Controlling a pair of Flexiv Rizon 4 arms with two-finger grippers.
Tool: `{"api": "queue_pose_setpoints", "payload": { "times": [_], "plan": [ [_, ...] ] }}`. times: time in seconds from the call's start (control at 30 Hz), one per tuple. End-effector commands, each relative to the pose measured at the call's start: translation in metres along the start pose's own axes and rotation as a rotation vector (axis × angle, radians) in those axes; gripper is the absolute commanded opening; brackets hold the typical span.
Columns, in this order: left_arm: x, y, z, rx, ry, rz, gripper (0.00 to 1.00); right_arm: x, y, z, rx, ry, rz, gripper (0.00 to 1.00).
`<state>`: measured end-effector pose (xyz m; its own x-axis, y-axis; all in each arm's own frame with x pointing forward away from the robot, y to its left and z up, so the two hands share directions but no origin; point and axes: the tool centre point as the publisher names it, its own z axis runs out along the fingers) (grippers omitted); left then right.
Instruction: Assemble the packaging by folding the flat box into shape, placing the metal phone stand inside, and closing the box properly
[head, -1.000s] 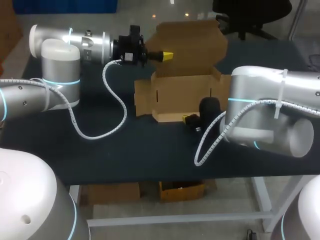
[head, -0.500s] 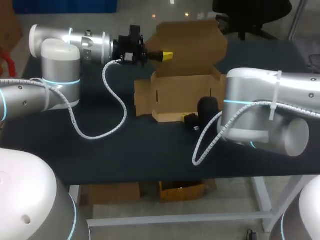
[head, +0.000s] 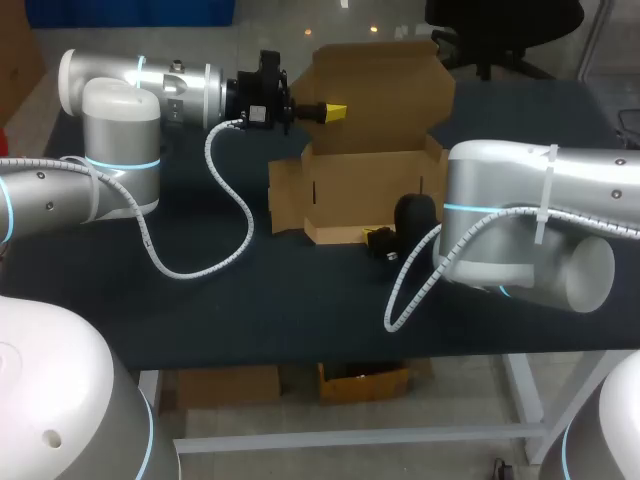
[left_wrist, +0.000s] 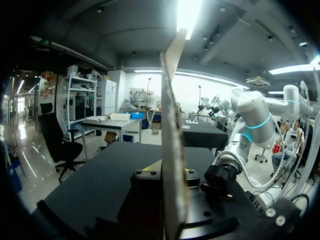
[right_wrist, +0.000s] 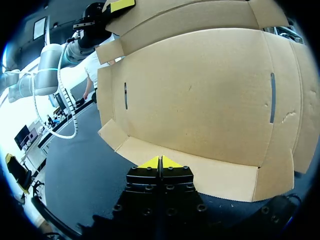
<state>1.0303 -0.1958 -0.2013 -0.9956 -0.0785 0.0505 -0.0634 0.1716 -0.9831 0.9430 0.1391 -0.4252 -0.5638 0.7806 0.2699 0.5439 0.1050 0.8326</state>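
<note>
Our left jaws clamp the box lid (head: 390, 90); right jaws closed, empty. Pushing hard might tear it.

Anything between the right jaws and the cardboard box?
Nothing visible. In the right wrist view the right jaws, shut tip to tip, sit at the front flap of the box, which lies on the table, nothing between. The left jaws clamp the raised lid, behind and out of the way.

1. One non-task thing here is the table (head: 250, 300), with a dark matte top.
2. Pale metal legs (head: 524, 385) show under its front edge.
3. The same dark top shows in both wrist views.
</note>
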Motion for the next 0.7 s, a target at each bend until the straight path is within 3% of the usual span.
{"api": "queue_pose_setpoints", "payload": {
  "times": [0.03, 0.7],
  "plan": [
    [-0.0001, 0.0, 0.0, 0.0, 0.001, 0.0, 0.0, -0.0003, -0.0042, 0.0048, -0.006, -0.007, 0.004, 0.0],
    [-0.0001, 0.0, 0.0, 0.0, 0.001, 0.0, 0.0, -0.0004, -0.0055, 0.0046, -0.006, -0.013, 0.012, 0.0]
  ]
}}
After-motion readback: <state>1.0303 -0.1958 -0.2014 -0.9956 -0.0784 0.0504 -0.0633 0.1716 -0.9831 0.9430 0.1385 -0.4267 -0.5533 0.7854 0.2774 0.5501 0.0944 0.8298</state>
